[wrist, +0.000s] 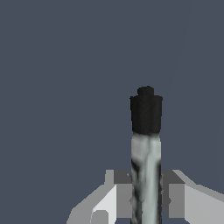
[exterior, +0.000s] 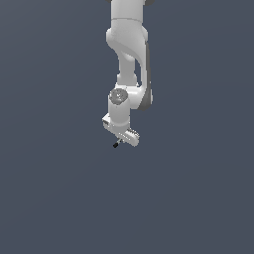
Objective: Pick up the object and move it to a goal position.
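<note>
Wrist view is showing the claw (wrist: 146, 199) pinching the stick (wrist: 146, 175) on its grey shaft. It's looking light and stiff, probably slippery, so gripping mid-shaft seems safest.

1. We saw only a flat, dark blue-grey backdrop (exterior: 49, 198) filling both views.
2. We could make out no seam between wall and floor.
3. The light was even and soft, casting no shadows.

Distant exterior view facing the hanging arm (exterior: 128, 74); wrist view close along the claw (wrist: 146, 194); shared: the stick (wrist: 146, 144).
</note>
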`<act>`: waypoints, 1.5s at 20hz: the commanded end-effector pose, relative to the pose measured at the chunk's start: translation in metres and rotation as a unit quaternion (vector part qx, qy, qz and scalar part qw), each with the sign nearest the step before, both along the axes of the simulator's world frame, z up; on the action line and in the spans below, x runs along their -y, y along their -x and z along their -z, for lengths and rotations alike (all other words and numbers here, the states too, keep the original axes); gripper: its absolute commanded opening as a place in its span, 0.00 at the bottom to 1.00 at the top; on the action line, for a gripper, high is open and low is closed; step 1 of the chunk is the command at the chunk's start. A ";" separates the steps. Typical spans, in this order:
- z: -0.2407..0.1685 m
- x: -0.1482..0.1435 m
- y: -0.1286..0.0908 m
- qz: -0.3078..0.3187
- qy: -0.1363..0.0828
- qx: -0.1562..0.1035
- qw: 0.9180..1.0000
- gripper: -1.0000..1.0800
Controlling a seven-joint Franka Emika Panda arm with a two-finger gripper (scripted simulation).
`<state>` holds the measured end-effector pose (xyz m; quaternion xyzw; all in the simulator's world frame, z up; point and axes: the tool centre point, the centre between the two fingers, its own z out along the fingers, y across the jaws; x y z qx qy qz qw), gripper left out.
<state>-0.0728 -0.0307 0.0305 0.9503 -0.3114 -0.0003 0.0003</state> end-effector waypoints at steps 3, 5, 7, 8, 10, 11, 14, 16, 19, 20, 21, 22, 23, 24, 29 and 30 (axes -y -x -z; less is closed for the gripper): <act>-0.018 -0.010 -0.024 0.000 0.000 0.000 1.000 0.00; -0.028 -0.015 -0.037 0.000 0.001 0.000 1.000 0.00; -0.038 -0.020 -0.051 0.000 0.001 0.000 1.000 0.00; -0.043 -0.023 -0.058 0.000 0.001 0.000 1.000 0.00; -0.053 -0.028 -0.071 0.000 0.001 0.000 1.000 0.00; -0.057 -0.031 -0.078 0.000 0.001 0.000 1.000 0.00; -0.071 -0.038 -0.097 0.000 0.001 0.000 1.000 0.00; -0.079 -0.043 -0.109 0.000 0.001 0.000 1.000 0.00; -0.091 -0.049 -0.126 0.000 0.001 0.000 1.000 0.00; -0.094 -0.051 -0.131 0.000 0.001 0.000 1.000 0.00; -0.098 -0.053 -0.136 0.000 0.001 0.000 1.000 0.00; -0.101 -0.055 -0.141 0.000 0.001 0.000 1.000 0.00; -0.105 -0.057 -0.146 0.000 0.001 0.000 1.000 0.00; -0.108 -0.059 -0.151 0.000 0.000 0.000 1.000 0.00; -0.122 -0.067 -0.172 0.000 0.000 0.000 1.000 0.00; -0.124 -0.068 -0.176 0.000 0.000 0.000 1.000 0.00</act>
